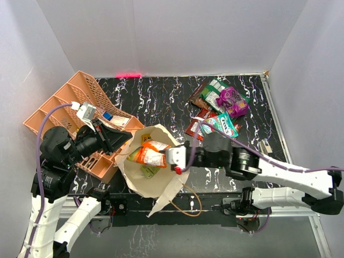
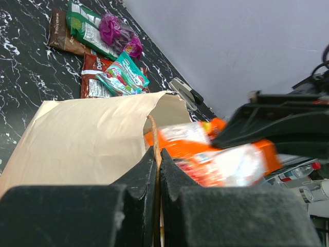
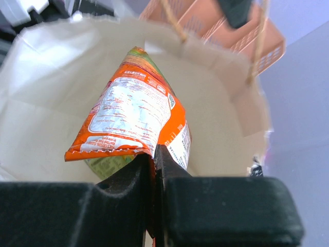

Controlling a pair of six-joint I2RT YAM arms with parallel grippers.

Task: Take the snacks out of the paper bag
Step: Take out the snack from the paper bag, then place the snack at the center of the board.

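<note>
The cream paper bag (image 1: 156, 183) lies open at the table's near middle. My left gripper (image 1: 122, 141) is shut on the bag's tan loop handle (image 2: 152, 135) at its left rim. My right gripper (image 1: 173, 159) is shut on the corner of an orange packet (image 3: 134, 114), held just over the bag's mouth; it also shows in the top view (image 1: 152, 153). A yellow-green packet (image 1: 149, 171) lies inside the bag, below the orange one. Several snacks lie at the far right: green packets (image 1: 216, 92), a purple one (image 1: 234, 101), a teal one (image 1: 221, 124) and brown pouches (image 1: 200, 128).
An orange compartment tray (image 1: 64, 107) with small boxes stands at the far left, behind my left arm. A small white-and-black object (image 1: 265, 147) lies near the table's right edge. The black marbled table (image 1: 161, 102) runs back to the white walls.
</note>
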